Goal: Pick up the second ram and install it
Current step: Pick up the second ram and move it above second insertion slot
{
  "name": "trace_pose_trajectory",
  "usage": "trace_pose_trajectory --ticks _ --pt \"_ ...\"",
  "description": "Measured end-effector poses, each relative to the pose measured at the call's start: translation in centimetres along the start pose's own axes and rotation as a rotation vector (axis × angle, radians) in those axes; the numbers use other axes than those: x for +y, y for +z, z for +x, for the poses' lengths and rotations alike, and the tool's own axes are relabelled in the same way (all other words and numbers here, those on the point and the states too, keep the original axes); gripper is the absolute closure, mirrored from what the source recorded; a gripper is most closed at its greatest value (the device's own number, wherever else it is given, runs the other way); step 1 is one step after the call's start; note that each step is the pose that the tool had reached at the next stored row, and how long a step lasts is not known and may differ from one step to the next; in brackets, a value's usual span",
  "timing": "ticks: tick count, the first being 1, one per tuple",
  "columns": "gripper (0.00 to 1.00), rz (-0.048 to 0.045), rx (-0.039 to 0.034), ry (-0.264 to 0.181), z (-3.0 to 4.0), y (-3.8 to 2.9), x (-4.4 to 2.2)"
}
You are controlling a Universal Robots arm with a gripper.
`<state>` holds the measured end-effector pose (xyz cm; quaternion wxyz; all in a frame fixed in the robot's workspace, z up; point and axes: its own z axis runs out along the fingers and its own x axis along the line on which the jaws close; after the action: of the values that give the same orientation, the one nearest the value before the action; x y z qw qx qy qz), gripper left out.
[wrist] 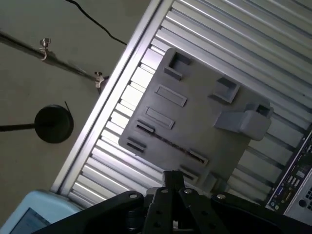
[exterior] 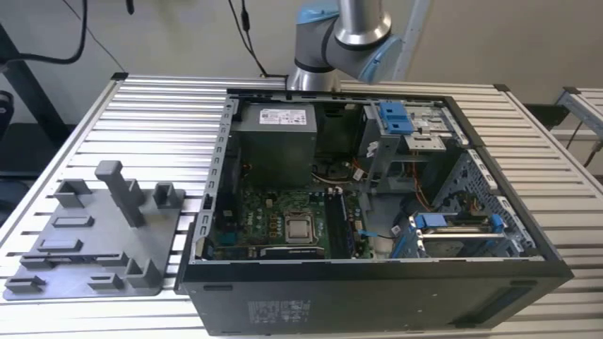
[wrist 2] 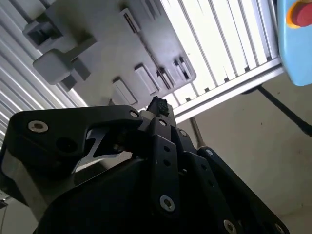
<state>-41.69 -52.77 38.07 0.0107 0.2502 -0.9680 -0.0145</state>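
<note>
The gripper's jaws are drawn together at the tips with nothing between them, as both wrist views show, the black fingers meeting in a single narrow point. The gripper hangs in the air over a grey plastic tray, clear of it and touching nothing. The second ram stands on that tray, seen edge-on in the first wrist view as a slim dark strip running between two small slotted blocks. A tall grey post rises from the same tray, well apart from the strip.

The tray rests on a slatted aluminium table, to the exterior view's left of an open computer case. Inside the case lie a green circuit board with a square silver processor chip and, just beside it on the exterior view's right, a dark stick already upright in its slot. The robot arm rises behind the case. Beyond the table's edge, a round black stand base sits on the floor.
</note>
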Motion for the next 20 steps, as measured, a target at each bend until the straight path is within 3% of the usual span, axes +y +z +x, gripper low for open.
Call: trace_pose_trajectory --ticks 7,13,20 --pt "0.89 0.0017 0.0029 -0.075 0.00 0.00 0.00" --pt "0.89 0.0018 0.0031 -0.083 0.00 0.01 0.00" --pt "0.89 0.0042 0.0065 -0.152 0.08 0.15 0.05"
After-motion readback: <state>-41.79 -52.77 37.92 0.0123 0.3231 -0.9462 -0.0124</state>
